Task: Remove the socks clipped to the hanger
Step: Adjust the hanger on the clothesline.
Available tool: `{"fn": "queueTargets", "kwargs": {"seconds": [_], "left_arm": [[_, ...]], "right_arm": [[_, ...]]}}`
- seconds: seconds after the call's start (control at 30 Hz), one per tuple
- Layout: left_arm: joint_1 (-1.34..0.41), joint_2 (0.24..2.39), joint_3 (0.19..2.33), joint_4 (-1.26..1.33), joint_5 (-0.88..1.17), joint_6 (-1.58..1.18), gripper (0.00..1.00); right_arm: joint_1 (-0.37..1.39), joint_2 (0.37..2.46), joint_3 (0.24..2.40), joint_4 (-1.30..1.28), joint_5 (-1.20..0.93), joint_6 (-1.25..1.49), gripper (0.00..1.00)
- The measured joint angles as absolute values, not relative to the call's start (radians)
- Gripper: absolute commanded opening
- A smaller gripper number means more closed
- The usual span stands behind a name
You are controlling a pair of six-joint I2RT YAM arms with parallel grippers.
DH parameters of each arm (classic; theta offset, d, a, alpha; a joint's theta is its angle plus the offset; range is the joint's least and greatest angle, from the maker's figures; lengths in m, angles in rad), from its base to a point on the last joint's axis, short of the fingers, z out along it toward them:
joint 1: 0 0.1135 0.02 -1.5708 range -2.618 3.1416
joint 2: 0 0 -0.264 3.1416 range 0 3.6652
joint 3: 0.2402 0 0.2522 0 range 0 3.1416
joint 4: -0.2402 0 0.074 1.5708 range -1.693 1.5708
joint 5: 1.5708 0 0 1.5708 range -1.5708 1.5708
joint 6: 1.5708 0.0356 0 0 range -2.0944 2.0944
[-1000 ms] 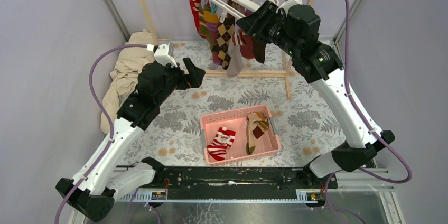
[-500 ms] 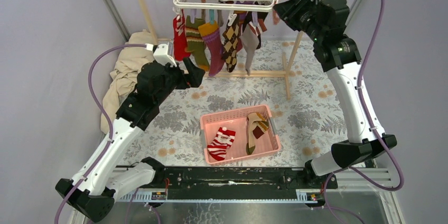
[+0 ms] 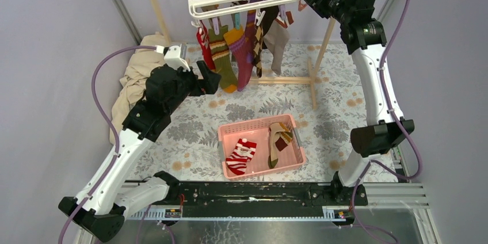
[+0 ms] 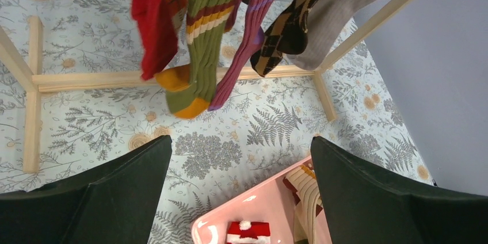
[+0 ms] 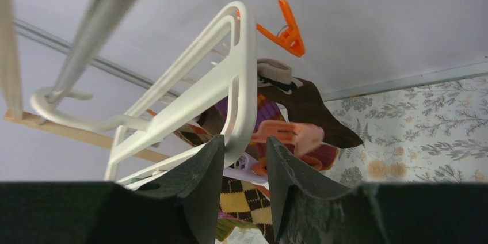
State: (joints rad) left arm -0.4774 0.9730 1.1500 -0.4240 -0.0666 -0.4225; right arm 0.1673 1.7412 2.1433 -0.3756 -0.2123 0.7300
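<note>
The right gripper (image 5: 244, 140) is seen part open beside the right end bar of the hanger (image 5: 230, 77), which is tilted at the far side with the socks (image 3: 241, 42) clipped beneath it. The left gripper (image 4: 240, 140) is spread and empty, just near of the hanging toes. A pink basket (image 3: 256, 123) is set nearer.

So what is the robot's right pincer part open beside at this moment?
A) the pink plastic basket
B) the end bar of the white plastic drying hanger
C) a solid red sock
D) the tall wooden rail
B: in the right wrist view the right pincer has its two dark fingers part open beside the white plastic drying hanger, at its end bar, with no sock between them.
</note>
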Motion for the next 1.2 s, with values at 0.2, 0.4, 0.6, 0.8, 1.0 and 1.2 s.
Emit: {"fn": "queueTargets", "kwargs": {"seconds": [0.2, 0.4, 0.6, 0.8, 1.0, 1.2], "left_arm": [[-0.477, 0.972, 1.166, -0.428, -0.077, -0.413, 0.99], [-0.477, 0.975, 1.166, -0.436, -0.089, -0.411, 0.98], [-0.477, 1.006, 1.166, -0.435, -0.143, -0.385, 0.99], [-0.473, 1.105, 1.166, -0.373, -0.249, -0.320, 0.98], [-0.422, 1.200, 1.114, -0.188, -0.285, -0.253, 0.98], [-0.361, 1.298, 1.019, 0.107, -0.170, -0.207, 0.98]], "right_arm": [[0.161, 1.760, 2.144, -0.392, -0.223, 0.692, 0.50], [0.153, 1.747, 2.144, -0.427, -0.220, 0.618, 0.58], [0.150, 1.620, 2.051, -0.460, -0.200, 0.537, 0.66], [0.149, 1.409, 1.869, -0.465, -0.194, 0.469, 0.67], [0.149, 1.229, 1.563, -0.418, -0.234, 0.448, 0.67], [0.149, 1.163, 1.344, -0.411, -0.276, 0.448, 0.66]]}}
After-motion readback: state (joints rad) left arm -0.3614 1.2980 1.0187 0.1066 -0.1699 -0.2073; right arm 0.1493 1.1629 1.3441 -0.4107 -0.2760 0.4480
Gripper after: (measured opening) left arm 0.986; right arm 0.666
